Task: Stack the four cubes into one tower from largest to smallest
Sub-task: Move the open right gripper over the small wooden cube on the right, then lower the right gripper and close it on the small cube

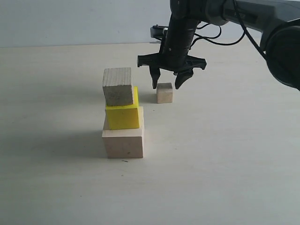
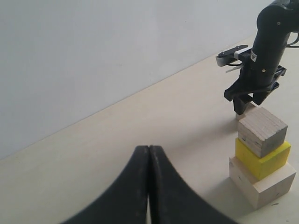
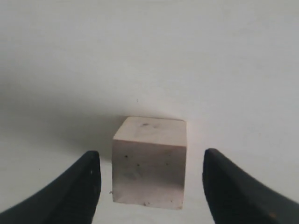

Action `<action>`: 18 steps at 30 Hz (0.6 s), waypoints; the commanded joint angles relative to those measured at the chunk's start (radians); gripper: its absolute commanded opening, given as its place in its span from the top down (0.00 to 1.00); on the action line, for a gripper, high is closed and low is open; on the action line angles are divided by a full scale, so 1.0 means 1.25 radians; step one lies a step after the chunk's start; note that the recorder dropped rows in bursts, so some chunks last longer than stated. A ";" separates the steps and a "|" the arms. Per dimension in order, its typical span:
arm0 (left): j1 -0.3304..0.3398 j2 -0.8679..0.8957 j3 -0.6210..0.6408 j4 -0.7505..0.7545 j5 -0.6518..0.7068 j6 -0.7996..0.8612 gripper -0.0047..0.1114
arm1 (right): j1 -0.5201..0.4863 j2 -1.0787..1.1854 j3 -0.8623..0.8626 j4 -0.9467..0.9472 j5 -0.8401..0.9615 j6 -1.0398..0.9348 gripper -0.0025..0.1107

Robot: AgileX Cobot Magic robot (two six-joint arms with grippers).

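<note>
Right tool [image 1: 166,85] spread wide, grasping nothing; fingers straddle smallest bare wood cube [image 1: 164,93], gap each side, no contact. Left tool [image 2: 149,156] clenched, empty, well apart from cubes. Large pale wood cube [image 1: 123,143] on tabletop [image 1: 225,164]; bright yellow cube [image 1: 123,117] atop it; smaller bare wood cube [image 1: 117,86] atop yellow, skewed. Smallest bare wood cube alone on tabletop, near stack.

The smallest cube [image 3: 149,161] is matt bare wood, the yellow cube [image 1: 123,117] smooth-painted.
</note>
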 commanded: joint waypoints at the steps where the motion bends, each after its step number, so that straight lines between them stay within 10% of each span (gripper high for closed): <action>1: -0.004 -0.002 0.004 -0.009 -0.014 -0.001 0.96 | 0.001 -0.002 -0.006 0.006 -0.022 0.001 0.44; 18: -0.004 -0.002 0.004 -0.010 -0.033 0.006 0.96 | 0.001 0.029 -0.006 0.012 -0.043 -0.001 0.44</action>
